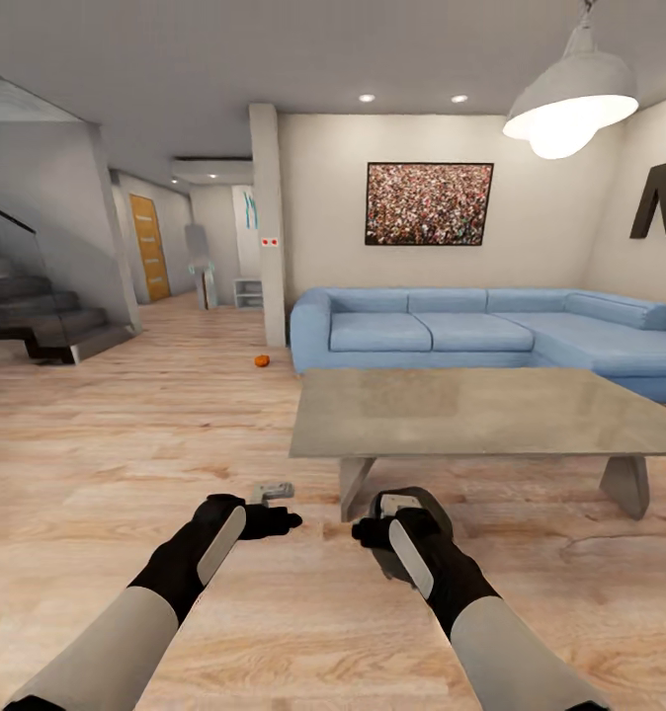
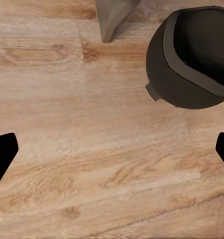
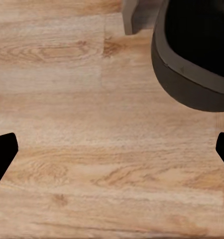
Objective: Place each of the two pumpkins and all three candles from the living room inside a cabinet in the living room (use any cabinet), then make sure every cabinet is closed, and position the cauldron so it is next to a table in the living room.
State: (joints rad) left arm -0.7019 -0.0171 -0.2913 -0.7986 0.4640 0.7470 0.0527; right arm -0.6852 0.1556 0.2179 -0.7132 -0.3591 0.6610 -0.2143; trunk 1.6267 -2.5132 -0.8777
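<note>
Cauldron: the black pot point(image 2: 191, 57) sits on the wood floor point(image 1: 125, 425) just beside the near leg of the table point(image 1: 471, 410); from my head camera I see it partly hidden behind my right forearm point(image 1: 427, 499).
Table: low, glossy grey top, standing in front of the blue sofa point(image 1: 471, 331); its leg point(image 2: 114, 17) shows close to the pot in my left wrist camera.
Cauldron step: I judge this part still under way, since the pot rests on the floor near the table and nothing grips it.
Pumpkins: one small orange pumpkin point(image 1: 263, 360) lies on the floor far off, near the pillar and the sofa's end; I cannot see the other.
Candles: I cannot pick any out from here.
Cabinet: not visible from here, so I cannot tell whether anything is stowed or whether the doors are shut.
My left gripper point(image 1: 279, 520): spread wide, holding nothing, aimed at bare floor.
My right gripper point(image 1: 365, 534): spread wide too, empty, the pot just beside it.
Left to do: the cauldron step, and at least that far pumpkin needs fetching and stowing.
</note>
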